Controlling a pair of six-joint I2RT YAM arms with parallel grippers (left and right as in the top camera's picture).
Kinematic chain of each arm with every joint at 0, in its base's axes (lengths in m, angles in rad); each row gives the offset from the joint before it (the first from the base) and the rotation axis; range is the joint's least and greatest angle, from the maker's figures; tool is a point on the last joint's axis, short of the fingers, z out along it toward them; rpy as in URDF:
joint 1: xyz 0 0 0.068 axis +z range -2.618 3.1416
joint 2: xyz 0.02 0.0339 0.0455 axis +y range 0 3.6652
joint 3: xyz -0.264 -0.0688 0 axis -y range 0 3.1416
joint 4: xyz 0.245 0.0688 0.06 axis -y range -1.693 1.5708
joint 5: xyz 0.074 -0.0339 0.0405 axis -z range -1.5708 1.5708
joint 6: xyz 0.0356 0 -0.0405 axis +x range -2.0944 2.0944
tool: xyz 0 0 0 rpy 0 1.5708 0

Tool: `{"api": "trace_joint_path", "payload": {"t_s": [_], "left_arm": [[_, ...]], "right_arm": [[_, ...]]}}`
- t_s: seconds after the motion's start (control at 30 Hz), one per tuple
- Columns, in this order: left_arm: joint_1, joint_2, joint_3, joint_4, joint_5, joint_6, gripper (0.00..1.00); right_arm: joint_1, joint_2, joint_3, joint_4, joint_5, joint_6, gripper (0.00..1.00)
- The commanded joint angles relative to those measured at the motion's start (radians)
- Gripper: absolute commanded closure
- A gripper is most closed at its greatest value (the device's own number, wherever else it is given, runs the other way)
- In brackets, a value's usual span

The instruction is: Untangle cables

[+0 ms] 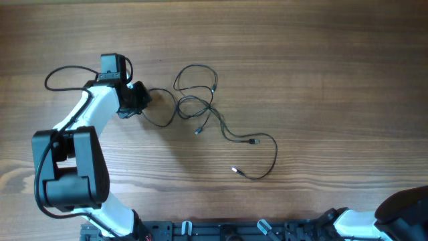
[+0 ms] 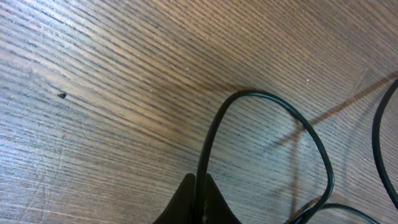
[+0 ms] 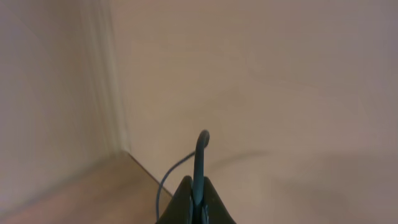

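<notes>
Pinching black cable loop (image 2: 267,99) at tangle's left edge, left gripper (image 2: 199,190) clamped fully closed. Cables (image 1: 207,110) lie knotted midway across table (image 1: 334,67); separation barely begun, most work left. Right gripper (image 3: 196,186) off aside, closed round teal strand (image 3: 200,149).

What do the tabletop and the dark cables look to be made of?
The table looks like wood or wood-look laminate, matte: long brown grain lines, no glare. The cables are thin cords in a smooth dark jacket, probably plastic or rubber. They lie in soft loops, with a faint sheen in the left wrist view. Their pale tips may be metal plugs, too small to tell.
</notes>
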Motion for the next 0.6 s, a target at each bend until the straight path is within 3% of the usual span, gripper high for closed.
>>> {"api": "trace_joint_path", "payload": {"t_s": [0.0, 0.1, 0.17, 0.23, 0.33, 0.47, 0.53, 0.57], "left_arm": [[-0.002, 0.0, 0.001, 0.0, 0.009, -0.01, 0.96], [-0.002, 0.0, 0.001, 0.002, 0.008, -0.01, 0.96], [-0.002, 0.0, 0.001, 0.004, 0.008, -0.01, 0.96], [-0.002, 0.0, 0.001, 0.003, 0.008, -0.009, 0.96], [-0.002, 0.0, 0.001, 0.007, 0.008, -0.009, 0.96], [-0.002, 0.0, 0.001, 0.018, 0.008, -0.01, 0.96], [-0.002, 0.0, 0.001, 0.026, 0.008, -0.01, 0.96], [-0.002, 0.0, 0.001, 0.026, 0.009, -0.01, 0.96]], "right_arm": [[-0.072, 0.075, 0.014, -0.137, 0.064, 0.005, 0.96], [-0.098, 0.158, 0.014, -0.323, 0.064, 0.026, 0.96], [-0.1, 0.225, 0.014, -0.446, 0.128, 0.158, 0.96], [-0.1, 0.289, 0.009, -0.523, 0.183, 0.282, 0.96], [-0.097, 0.372, -0.021, -0.562, 0.11, 0.335, 0.95], [-0.097, 0.502, -0.025, -0.532, -0.116, 0.312, 0.76], [-0.092, 0.527, -0.025, -0.533, -0.218, 0.267, 0.0], [-0.092, 0.517, -0.023, -0.537, -0.223, 0.272, 0.0]]}}
